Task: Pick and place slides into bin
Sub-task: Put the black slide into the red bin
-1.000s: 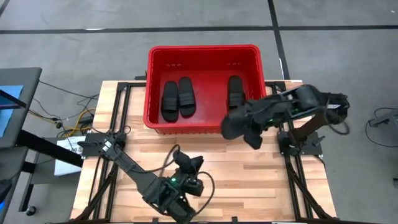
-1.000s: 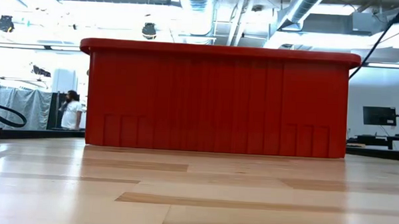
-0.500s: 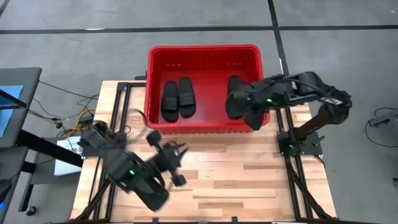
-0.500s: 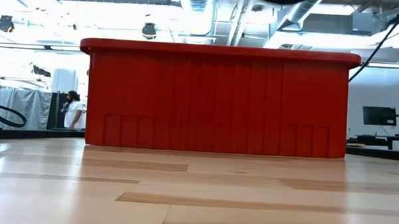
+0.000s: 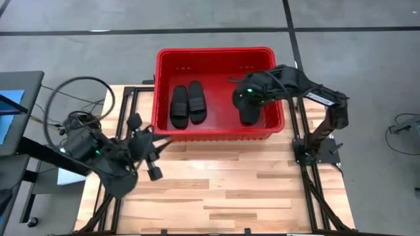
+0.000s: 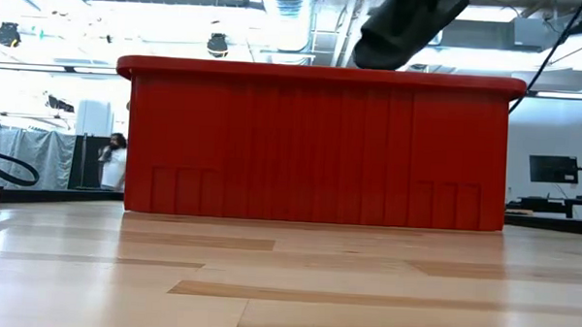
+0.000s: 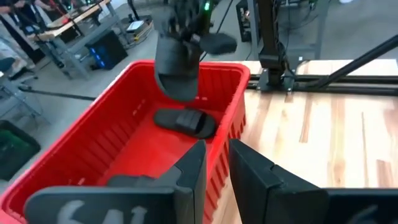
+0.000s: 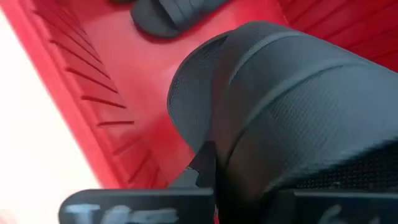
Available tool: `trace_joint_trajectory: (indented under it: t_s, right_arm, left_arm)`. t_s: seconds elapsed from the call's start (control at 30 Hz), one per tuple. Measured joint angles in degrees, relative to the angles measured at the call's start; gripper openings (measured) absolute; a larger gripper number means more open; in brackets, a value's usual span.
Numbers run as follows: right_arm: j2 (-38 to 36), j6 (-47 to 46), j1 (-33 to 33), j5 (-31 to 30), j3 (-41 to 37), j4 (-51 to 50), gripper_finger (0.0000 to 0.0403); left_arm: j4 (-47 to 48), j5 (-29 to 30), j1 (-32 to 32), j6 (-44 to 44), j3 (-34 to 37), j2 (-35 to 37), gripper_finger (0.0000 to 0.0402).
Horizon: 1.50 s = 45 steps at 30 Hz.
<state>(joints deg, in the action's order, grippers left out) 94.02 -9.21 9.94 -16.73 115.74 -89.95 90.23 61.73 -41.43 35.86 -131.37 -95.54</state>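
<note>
The red bin (image 5: 215, 54) stands at the table's far middle. Two black slides (image 5: 188, 103) lie side by side on its floor at the left, and a third (image 7: 185, 121) lies flat at the right. Above that one hangs a fourth slide (image 7: 177, 68), with my right gripper (image 5: 249, 101) shut on it. In the low view it shows above the bin's rim (image 6: 402, 31). My left gripper (image 5: 155, 144) hovers over the table's left part, pointing at the bin. Its fingers (image 7: 214, 149) stand a little apart with nothing between them. My right gripper holds the slide by its upper end (image 7: 180, 37), coming from above and slanting down. In its wrist view the fingers (image 8: 208, 163) meet the slide where the strap band joins the sole (image 8: 239, 149); the slide hides the fingertips. It hangs clear above the bin's floor.
Bare wooden table top (image 5: 249, 183) lies between the bin and the near edge. Black frame rails (image 5: 308, 177) run along both sides of the table. Cables (image 5: 72, 98) loop off the left edge. A person (image 6: 111, 162) stands far off in the room.
My right gripper has carried the slide from above the table by the bin's near right corner toward the far edge and the left, until it was over the bin's right part. My left gripper has risen and swung from the near edge toward the table's left, rolling as it went.
</note>
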Motion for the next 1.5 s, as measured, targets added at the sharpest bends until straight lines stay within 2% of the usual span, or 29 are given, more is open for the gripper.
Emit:
trace_joint_trajectory:
  t_s: [0.2, 0.43, 0.83, 0.93, 1.03, 1.23, 1.33, 1.5]
  right_arm:
    - [4.0, 5.0, 2.8, 0.0, 0.0, 0.1, 0.0000]
    - [8.7, 11.5, 3.7, -1.8, 1.2, 0.9, 0.0000]
    - [22.8, 31.6, 6.6, -2.4, 19.0, 0.2, 0.0000]
    - [24.7, 37.6, 8.6, -0.4, 19.0, 0.4, 0.0000]
    - [27.0, 39.5, 10.9, 0.9, 19.0, -0.1, 0.0000]
    - [29.5, 42.2, 15.8, 11.5, 18.9, -0.1, 0.0000]
    - [30.1, 43.5, 17.7, 14.8, 18.9, -0.1, 0.0000]
    - [30.1, 45.7, 19.4, 15.5, 18.9, 0.1, 0.0000]
  left_arm:
    - [-0.2, -2.4, -0.6, -5.5, 0.0, 4.1, 0.0059]
    - [-0.2, -2.5, -0.5, -9.9, 0.0, 9.0, 0.0059]
    - [-0.2, 1.2, -0.5, -12.0, 0.0, 15.5, 0.0059]
    - [-0.2, 2.6, -0.1, -12.7, 0.0, 16.7, 0.0059]
    - [-0.2, 3.3, 0.9, -12.8, 0.0, 17.4, 0.0059]
    - [-0.2, 3.5, 2.8, -12.8, 0.0, 19.0, 0.0059]
    - [-0.2, 3.4, 3.6, -12.9, 0.0, 19.5, 0.0059]
    - [-0.2, 3.2, 4.8, -12.8, 0.0, 19.9, 0.0059]
